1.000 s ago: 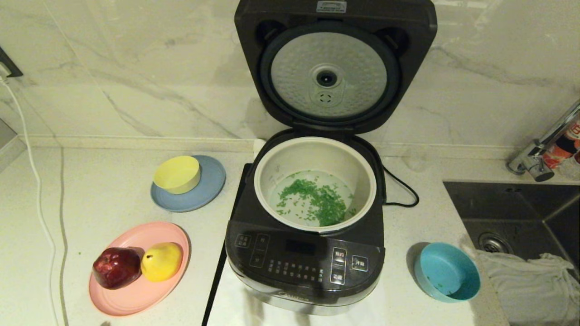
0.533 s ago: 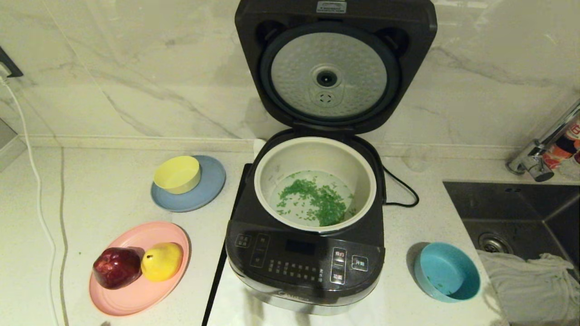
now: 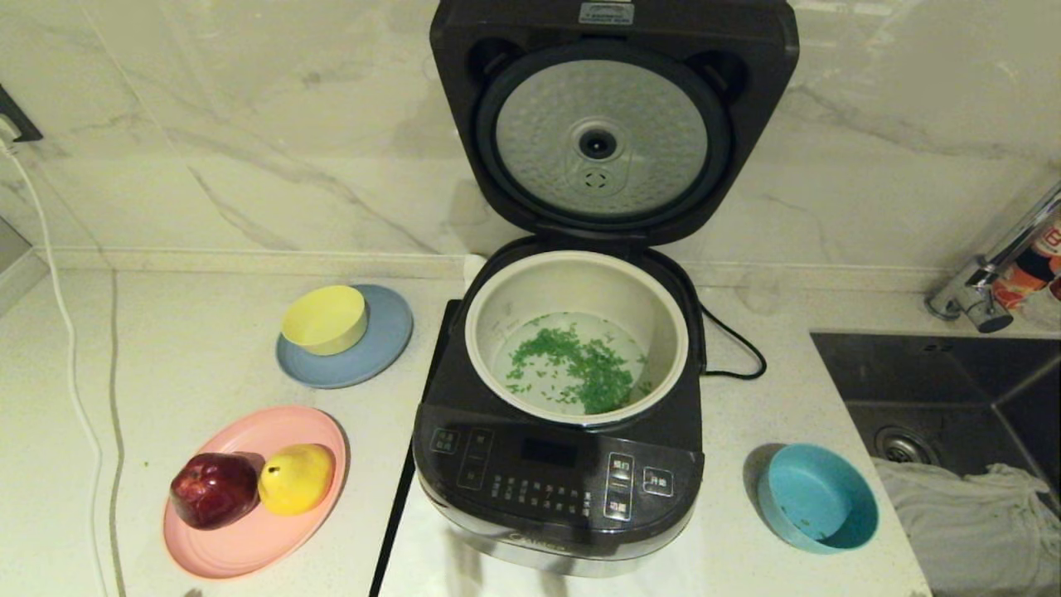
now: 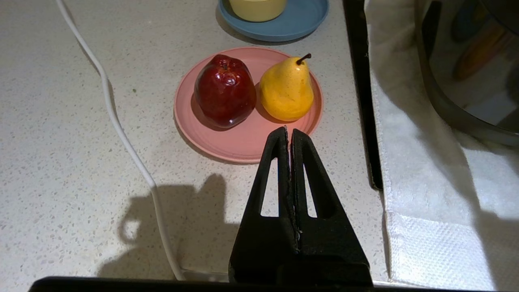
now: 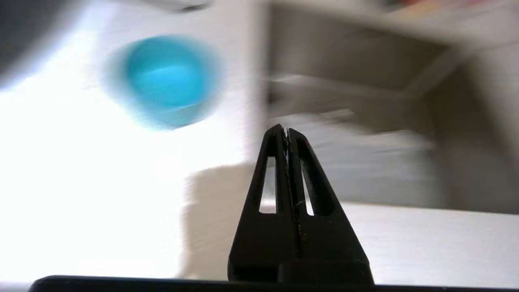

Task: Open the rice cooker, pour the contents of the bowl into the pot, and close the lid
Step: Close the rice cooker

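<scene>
The dark rice cooker [image 3: 557, 485] stands in the middle of the counter with its lid [image 3: 613, 124] swung up, silver underside facing me. Green chopped contents [image 3: 580, 369] lie at the bottom of the cream pot [image 3: 497, 307]. To the cooker's right the teal bowl [image 3: 816, 497] sits upright on the counter, holding only a few green specks; it also shows in the right wrist view [image 5: 168, 81]. Neither arm appears in the head view. My right gripper [image 5: 287, 130] is shut and empty, away from the bowl. My left gripper [image 4: 288, 130] is shut and empty over the counter near the pink plate.
A pink plate [image 3: 249, 539] with a red apple [image 3: 214, 489] and yellow pear [image 3: 296, 478] lies front left. Behind it a yellow bowl [image 3: 325, 319] sits on a grey-blue plate [image 3: 385, 344]. A sink [image 3: 953, 390] with a white cloth [image 3: 970, 522] is at right; a white cord [image 3: 66, 348] runs at left.
The shadow at the lower right beside the teal bowl has withdrawn out of the head view. The cooker, pot, bowl and plates have not moved.
</scene>
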